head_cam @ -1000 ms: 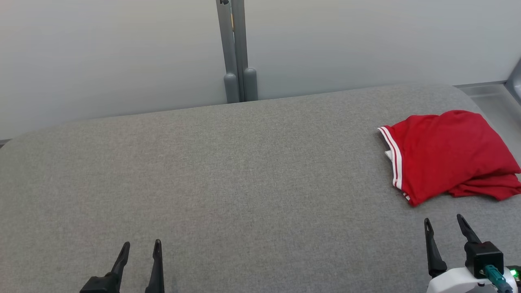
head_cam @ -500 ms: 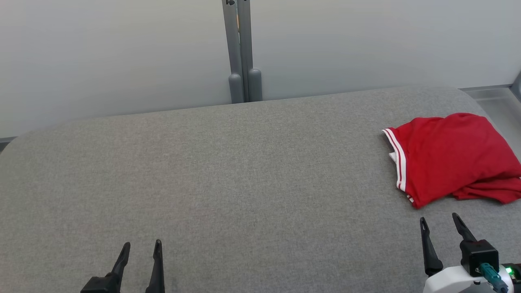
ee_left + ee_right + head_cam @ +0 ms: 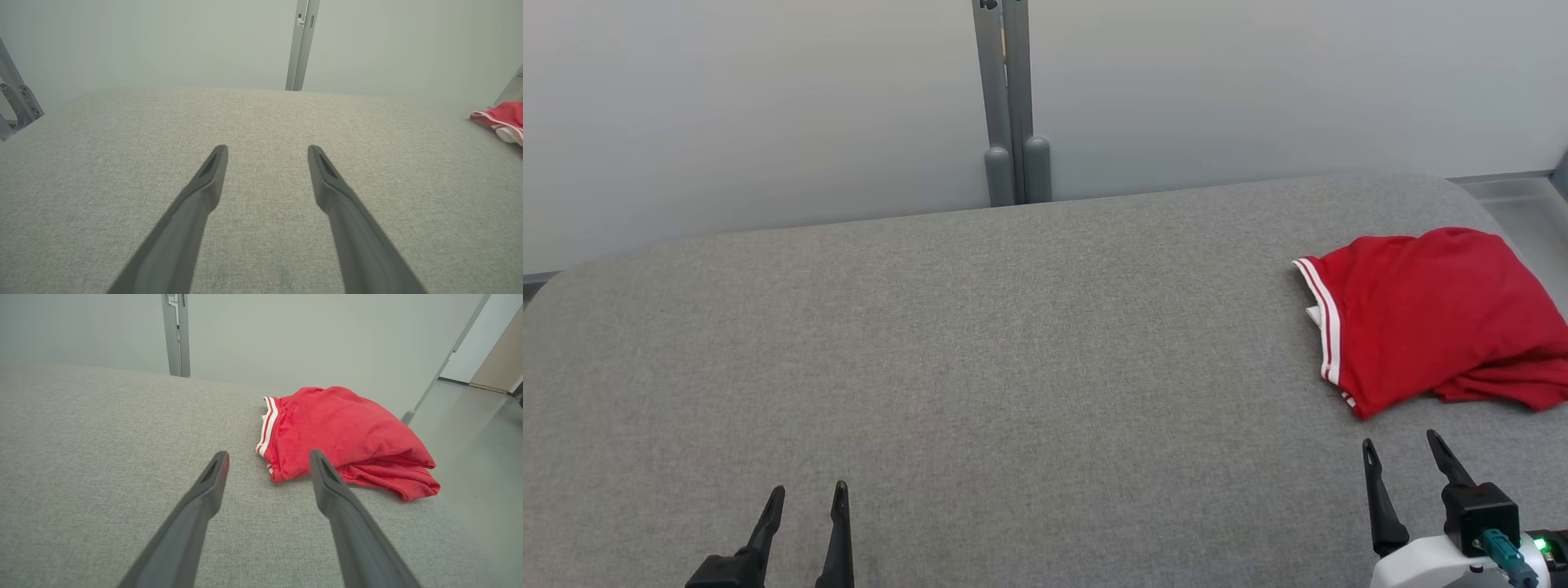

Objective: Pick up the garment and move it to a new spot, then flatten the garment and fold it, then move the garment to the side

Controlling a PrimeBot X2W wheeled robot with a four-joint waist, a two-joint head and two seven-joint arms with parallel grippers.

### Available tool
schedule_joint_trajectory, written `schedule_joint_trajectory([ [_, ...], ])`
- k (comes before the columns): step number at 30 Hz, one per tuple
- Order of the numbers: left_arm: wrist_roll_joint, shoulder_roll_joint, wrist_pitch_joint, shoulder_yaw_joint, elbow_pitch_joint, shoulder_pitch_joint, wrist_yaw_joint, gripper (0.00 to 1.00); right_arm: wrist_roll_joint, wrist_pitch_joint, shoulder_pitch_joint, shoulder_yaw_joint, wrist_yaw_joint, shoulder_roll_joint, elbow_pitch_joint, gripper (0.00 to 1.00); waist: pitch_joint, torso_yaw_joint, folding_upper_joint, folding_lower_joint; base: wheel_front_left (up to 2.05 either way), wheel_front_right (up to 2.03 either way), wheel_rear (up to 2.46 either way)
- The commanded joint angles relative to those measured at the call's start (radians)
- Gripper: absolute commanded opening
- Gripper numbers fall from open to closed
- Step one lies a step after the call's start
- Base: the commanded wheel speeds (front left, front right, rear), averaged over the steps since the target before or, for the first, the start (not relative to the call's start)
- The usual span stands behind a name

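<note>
The garment [image 3: 1429, 314] is red with a white-striped band, lying bunched and roughly folded at the far right of the grey padded table [image 3: 980, 343]. It also shows as the garment [image 3: 343, 437] just beyond my right gripper [image 3: 269, 457], and its striped edge [image 3: 500, 118] sits at the right border of the left wrist view. My right gripper [image 3: 1401, 445] stands open a short way in front of the cloth, touching nothing. At the lower left my left gripper [image 3: 806, 492] is open over bare table, also seen as the left gripper [image 3: 267, 150].
A grey upright post [image 3: 1011, 106] stands behind the table's far edge against a pale wall. The table's right edge drops to grey floor [image 3: 482, 449] close beside the garment. A metal bracket [image 3: 16, 102] shows beyond the table's left side.
The whole head view has shifted slightly, so the camera moved. My right gripper sits a little lower and further left in the picture. The garment lies as before.
</note>
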Motion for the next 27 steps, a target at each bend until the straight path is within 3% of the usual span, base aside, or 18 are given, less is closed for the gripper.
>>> schedule_joint_trajectory([
  [1,0.000,0.001,-0.003,0.001,-0.002,0.005,0.006,1.00,-0.003,-0.002,0.000,-0.002,-0.002,-0.001,0.003,1.00,0.001,0.001,0.0000,0.0000,0.00,0.00,0.00],
  [4,-0.005,0.002,-0.002,0.002,-0.003,0.003,0.009,1.00,-0.009,-0.002,-0.004,0.001,0.000,0.000,0.003,1.00,0.005,-0.055,0.0000,0.0000,0.00,0.00,0.00],
  [21,-0.015,0.002,-0.003,-0.003,-0.003,-0.008,0.009,1.00,-0.012,-0.002,0.007,0.025,-0.002,-0.002,-0.023,1.00,0.013,-0.057,0.0000,0.0000,0.00,0.00,0.00],
  [22,-0.010,-0.002,0.000,-0.005,-0.001,0.001,0.007,0.00,-0.012,0.000,-0.001,0.025,0.000,0.001,-0.014,0.00,0.013,-0.057,0.0000,0.0001,0.00,0.00,0.00],
  [27,-0.037,-0.005,0.016,-0.004,0.036,-0.002,0.007,0.00,0.016,0.015,-0.002,0.015,0.000,0.009,0.031,0.00,0.014,-0.056,0.0000,0.0000,0.00,0.00,0.00],
])
